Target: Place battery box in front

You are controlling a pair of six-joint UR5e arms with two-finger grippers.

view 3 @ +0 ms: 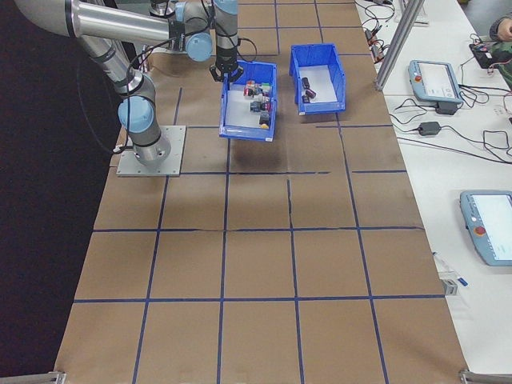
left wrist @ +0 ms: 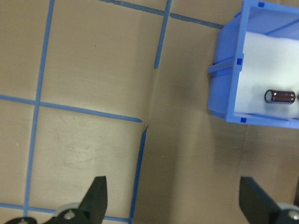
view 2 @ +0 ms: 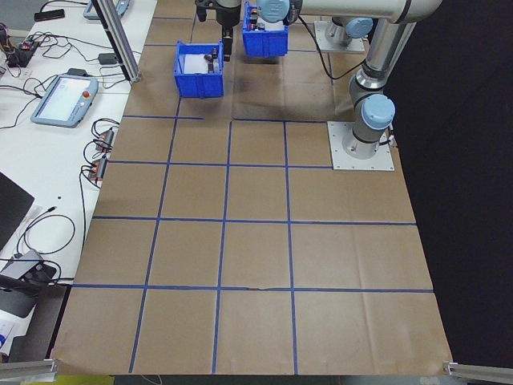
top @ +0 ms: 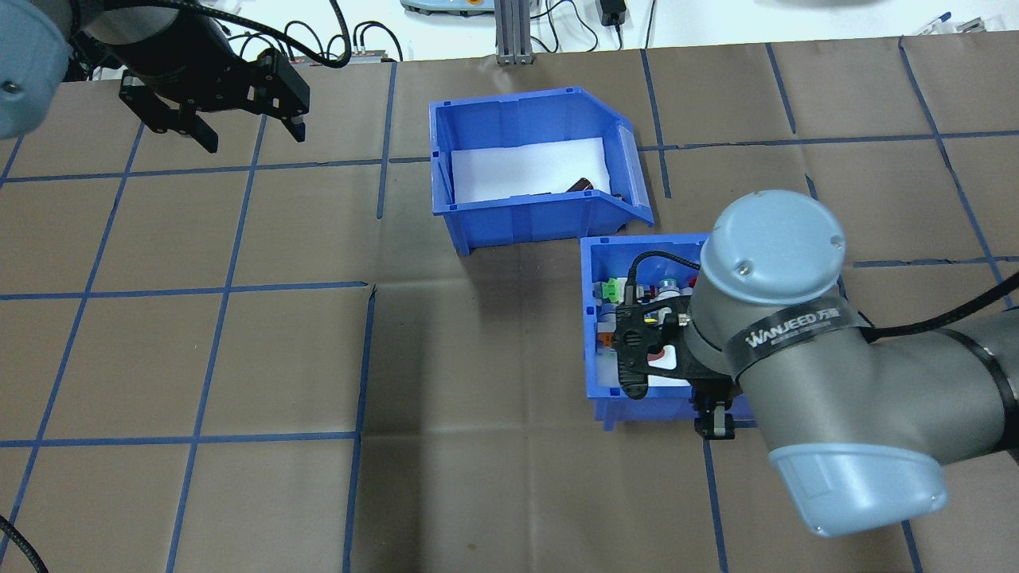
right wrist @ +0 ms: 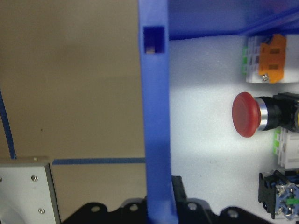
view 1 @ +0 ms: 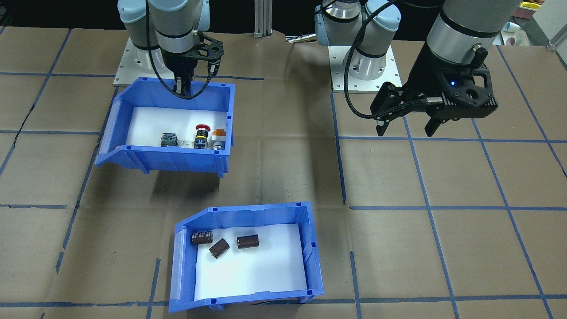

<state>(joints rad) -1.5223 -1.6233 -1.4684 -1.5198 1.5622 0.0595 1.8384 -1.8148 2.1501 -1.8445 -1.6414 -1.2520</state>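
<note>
Front-facing view shows three cylinders in the battery box (view 1: pixel 248 254); overhead hides most. Right hand (view 1: pixel 184 85) clenches the switch bin's (view 1: pixel 168 128) wall; left hand (view 1: pixel 409 126) hangs released.

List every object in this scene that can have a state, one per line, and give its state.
battery box: on the table, upright, ungripped, holding three dark cylinders.
switch bin: tilted, its robot-side wall between the right gripper's fingers.
right gripper: shut on the switch bin's wall.
left gripper: open, empty, above the table.
red push-button: lying on its side in the switch bin.
</note>
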